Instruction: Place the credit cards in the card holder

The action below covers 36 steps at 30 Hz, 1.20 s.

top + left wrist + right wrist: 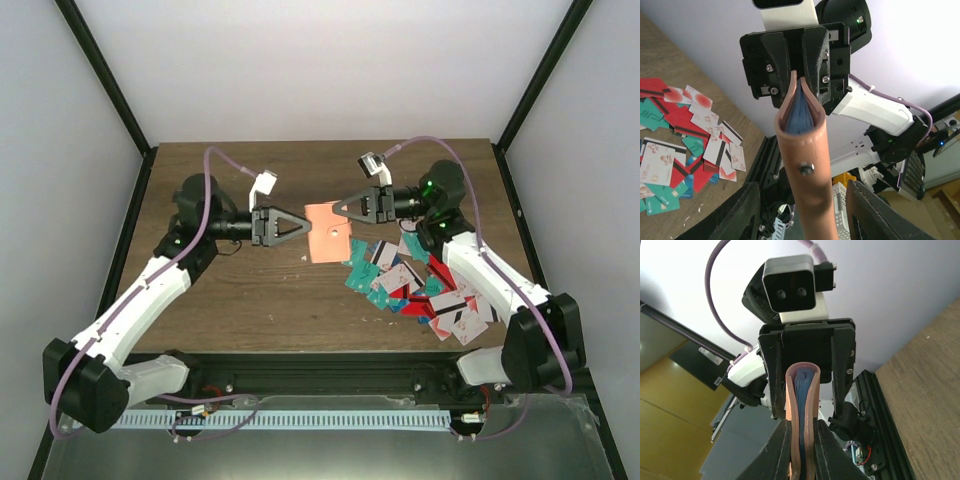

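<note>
The salmon-pink card holder hangs in the air over the table's middle, folded, its blue-grey pockets showing edge-on. My right gripper is shut on its right end; in the right wrist view its fingers press both sides of the holder. My left gripper is open at the holder's left edge. In the left wrist view its fingers stand wide apart on either side of the holder, not touching it. The credit cards lie in a loose pile on the table at the right, but at the left in the left wrist view.
The card pile lies under and in front of my right arm. A black frame rail runs along the table's near edge. White walls and black posts close in the sides and back.
</note>
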Motion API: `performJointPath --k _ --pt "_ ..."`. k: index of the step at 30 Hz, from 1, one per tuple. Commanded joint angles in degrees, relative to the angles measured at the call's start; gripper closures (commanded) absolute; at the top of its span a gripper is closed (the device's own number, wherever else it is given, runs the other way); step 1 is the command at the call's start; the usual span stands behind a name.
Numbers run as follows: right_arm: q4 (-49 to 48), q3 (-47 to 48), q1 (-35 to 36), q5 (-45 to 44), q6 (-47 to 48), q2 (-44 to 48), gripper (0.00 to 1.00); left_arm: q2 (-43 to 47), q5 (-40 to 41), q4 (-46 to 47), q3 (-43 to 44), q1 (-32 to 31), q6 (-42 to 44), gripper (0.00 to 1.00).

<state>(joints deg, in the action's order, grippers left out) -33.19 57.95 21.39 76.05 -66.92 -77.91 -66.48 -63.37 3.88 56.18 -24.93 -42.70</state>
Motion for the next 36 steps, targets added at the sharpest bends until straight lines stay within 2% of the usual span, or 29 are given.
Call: performJointPath --k 1,3,4,6,9,10,11,12,13,15,16,18,21,28,36 --pt "-3.29 0.06 2.08 0.93 -1.25 1.87 0.99 -0.33 -1.96 6.38 -0.38 -2.16 -2.89 0.52" --pt "-3.33 0.16 2.40 0.65 -1.30 1.89 0.99 -0.68 -1.70 6.89 -0.43 -3.80 -3.01 0.54" --pt "-3.43 0.29 2.50 0.61 -1.33 1.99 0.99 -0.88 -1.43 7.13 -0.50 -4.62 -3.11 0.59" --pt "-3.63 0.39 2.67 0.92 -1.53 2.27 0.99 -1.11 -0.40 7.53 -0.84 -5.78 -3.35 0.79" --pt "-3.37 0.41 2.65 1.57 -1.77 2.71 0.99 -0.38 1.28 11.79 -2.64 -6.60 -6.34 0.95" --pt "-2.54 0.41 2.67 1.56 -1.47 2.90 0.99 0.02 1.90 13.54 -3.29 -6.70 -7.62 0.96" --pt "-0.32 0.61 2.70 1.44 -0.55 3.10 0.94 0.42 2.24 14.48 -3.69 -6.69 -8.45 0.96" --pt "4.24 1.50 2.65 0.98 3.24 3.31 0.78 0.86 3.25 14.09 -3.67 -6.71 -8.55 0.96" --pt "13.12 3.24 2.61 -0.84 9.43 3.72 0.58 1.17 5.22 11.64 -2.96 -6.67 -7.57 0.96" --pt "37.35 9.56 2.72 -11.92 25.31 4.90 0.33 1.43 10.63 1.03 0.07 -6.71 -2.76 0.96" --pt "45.04 11.79 2.92 -18.29 30.00 5.60 0.28 1.26 14.24 -5.21 1.99 -6.70 -0.21 0.96" --pt "54.42 13.68 2.92 -27.82 35.37 6.76 0.23 0.65 20.05 -13.84 4.82 -6.70 2.34 0.96" --pt "60.86 13.94 2.92 -35.24 38.18 8.78 0.22 -0.05 24.66 -18.88 6.21 -6.71 5.63 0.96" --pt "64.32 13.13 5.18 -43.61 39.09 14.51 0.23 -3.72 29.00 -24.42 8.99 -6.84 8.51 0.96" --pt "72.07 18.87 15.67 -56.68 43.00 7.78 0.25 -7.48 30.22 -26.64 13.33 -9.26 9.75 0.96"
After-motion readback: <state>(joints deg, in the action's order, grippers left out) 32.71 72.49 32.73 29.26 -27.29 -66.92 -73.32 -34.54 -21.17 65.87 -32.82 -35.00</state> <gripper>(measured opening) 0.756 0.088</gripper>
